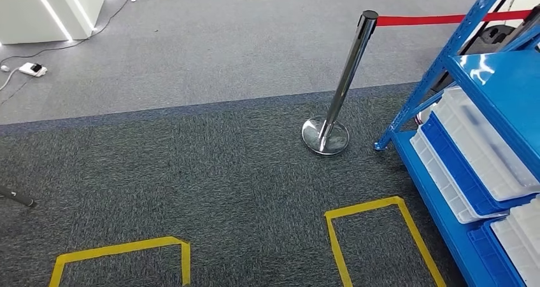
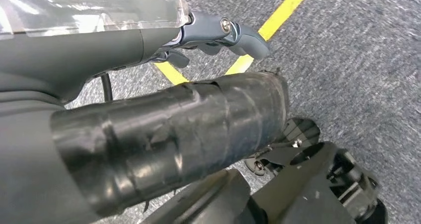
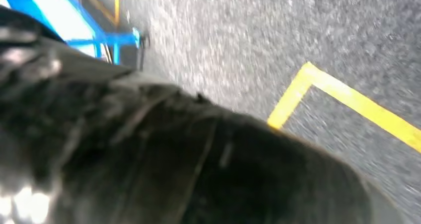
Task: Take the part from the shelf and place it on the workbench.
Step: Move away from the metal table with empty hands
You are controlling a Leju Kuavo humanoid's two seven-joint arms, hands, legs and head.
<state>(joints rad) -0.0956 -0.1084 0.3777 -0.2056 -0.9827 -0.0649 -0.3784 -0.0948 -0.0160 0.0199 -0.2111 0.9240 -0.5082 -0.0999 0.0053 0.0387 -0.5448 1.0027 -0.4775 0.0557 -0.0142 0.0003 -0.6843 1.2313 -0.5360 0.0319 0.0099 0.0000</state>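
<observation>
The blue metal shelf (image 1: 497,83) stands at the right edge of the head view. On its lower levels are white bins (image 1: 484,140) nested in blue bins (image 1: 458,172); what they hold is hidden from here. A blurred blue corner of the shelf (image 3: 106,37) appears in the right wrist view over grey carpet. My left hand (image 2: 208,37) hangs above the carpet, thumb and darker fingers apart, holding nothing.
A chrome stanchion (image 1: 344,83) with a red belt (image 1: 433,20) stands just left of the shelf. Yellow tape outlines (image 1: 376,205) (image 1: 121,249) mark the dark carpet in front. A white unit (image 1: 51,7) and cables lie far left.
</observation>
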